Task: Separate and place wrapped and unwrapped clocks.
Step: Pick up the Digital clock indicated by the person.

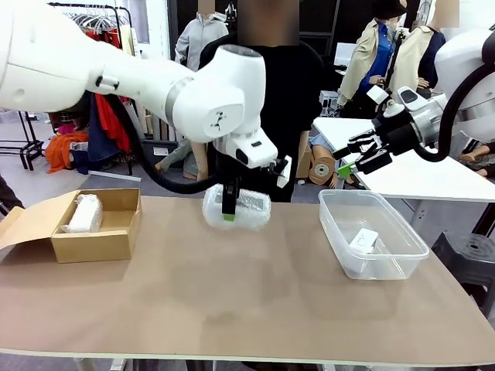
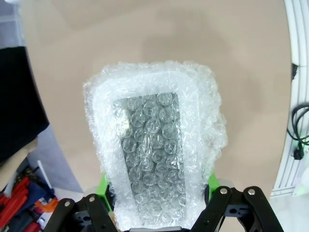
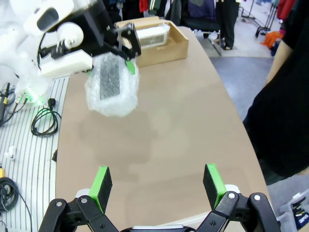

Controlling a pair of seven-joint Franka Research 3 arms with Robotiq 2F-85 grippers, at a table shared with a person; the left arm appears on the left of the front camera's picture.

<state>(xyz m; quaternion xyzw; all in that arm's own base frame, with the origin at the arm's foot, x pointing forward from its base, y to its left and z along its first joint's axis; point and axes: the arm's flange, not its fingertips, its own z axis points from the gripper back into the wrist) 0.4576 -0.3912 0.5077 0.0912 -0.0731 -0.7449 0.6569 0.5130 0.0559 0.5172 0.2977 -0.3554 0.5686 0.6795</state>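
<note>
Gripping a wrapped clock (image 1: 237, 207) above the tabletop (image 1: 232, 294), left gripper (image 1: 229, 212) jaws clamped; right gripper (image 3: 157, 186) jaws open, empty.

A tan table (image 1: 255, 309) carries an open cardboard box (image 1: 116, 232) at its left end and a clear plastic tub (image 1: 402, 251) at its right. A person in a black top (image 1: 298, 85) stands at the far side. A clothes rack (image 1: 97, 15) stands behind.
</note>
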